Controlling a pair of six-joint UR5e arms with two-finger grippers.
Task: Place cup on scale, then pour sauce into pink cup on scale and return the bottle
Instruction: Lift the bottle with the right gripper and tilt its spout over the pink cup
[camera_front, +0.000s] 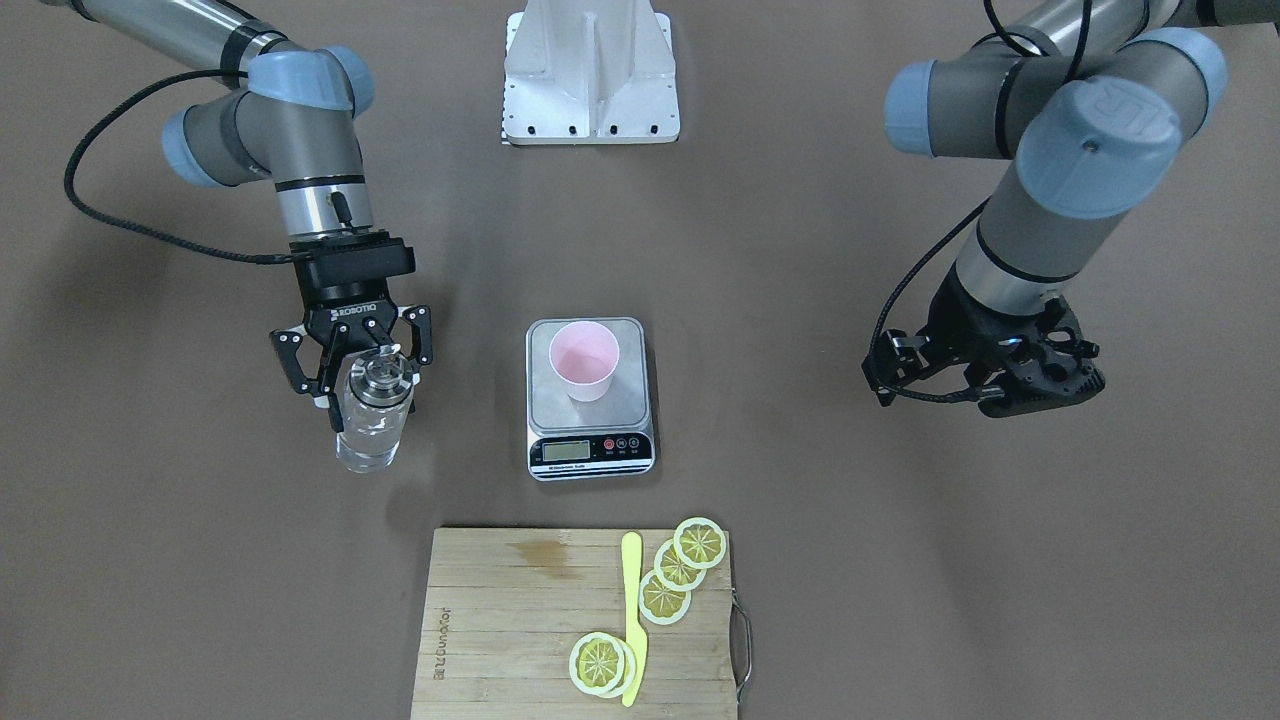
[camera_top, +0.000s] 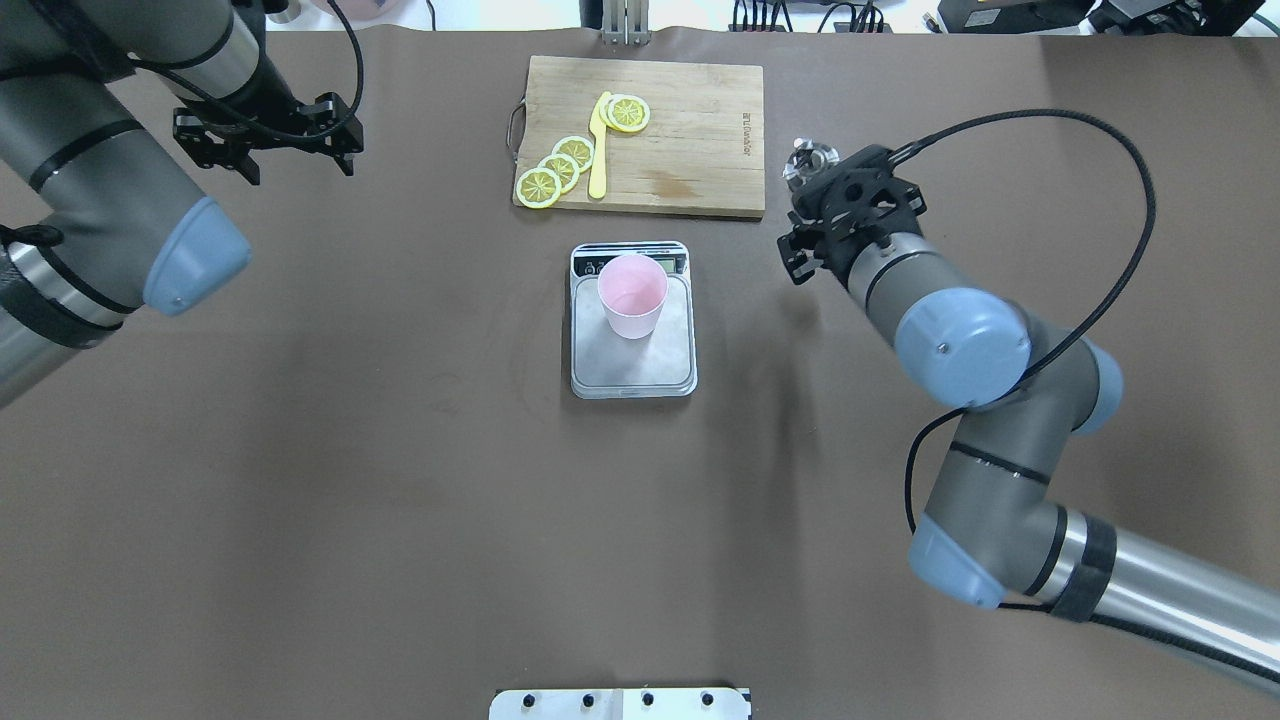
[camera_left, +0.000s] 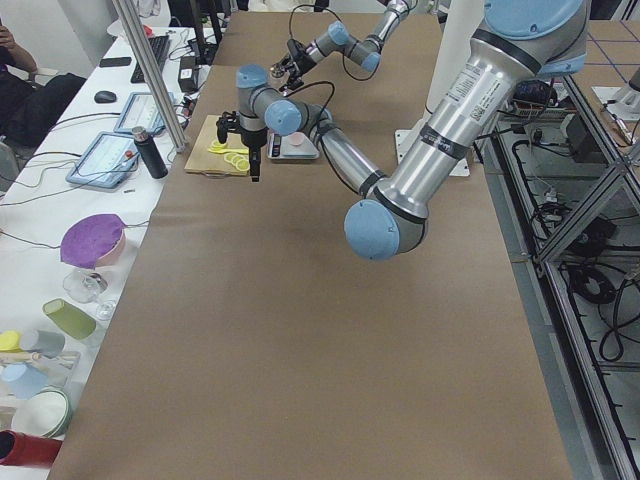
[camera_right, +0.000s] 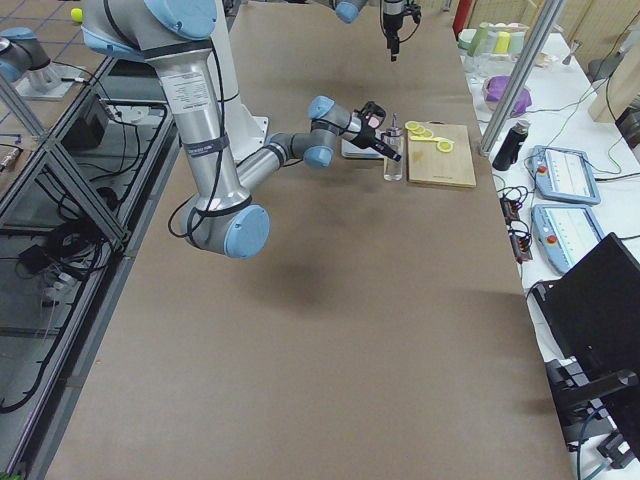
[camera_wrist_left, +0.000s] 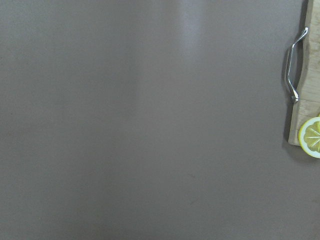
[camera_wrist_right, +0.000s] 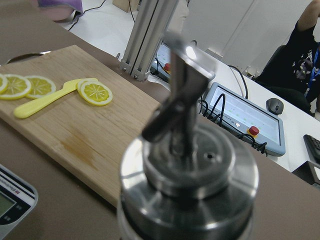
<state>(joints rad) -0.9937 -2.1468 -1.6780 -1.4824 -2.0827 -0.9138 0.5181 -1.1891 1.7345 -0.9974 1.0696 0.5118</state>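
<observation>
Two grippers over a brown table (camera_front: 800, 500) (front-facing view): the right gripper (camera_front: 372, 395), part-closed, has its fingers against both sides of the small clear glass bottle with metal pourer cap (camera_front: 370, 435), upright at 9 o'clock from the steel-topped digital scale (camera_front: 545, 400), which bears the pale pink plastic cup (camera_front: 584, 360). At 3 o'clock hangs the left gripper (camera_front: 1000, 375); it is fully open.

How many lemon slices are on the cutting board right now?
4 lemon slices clearly, all on the cutting board: three overlapping in a row on one side of the yellow knife, one alone on the other. A rim beneath that one suggests a hidden fifth.
</observation>
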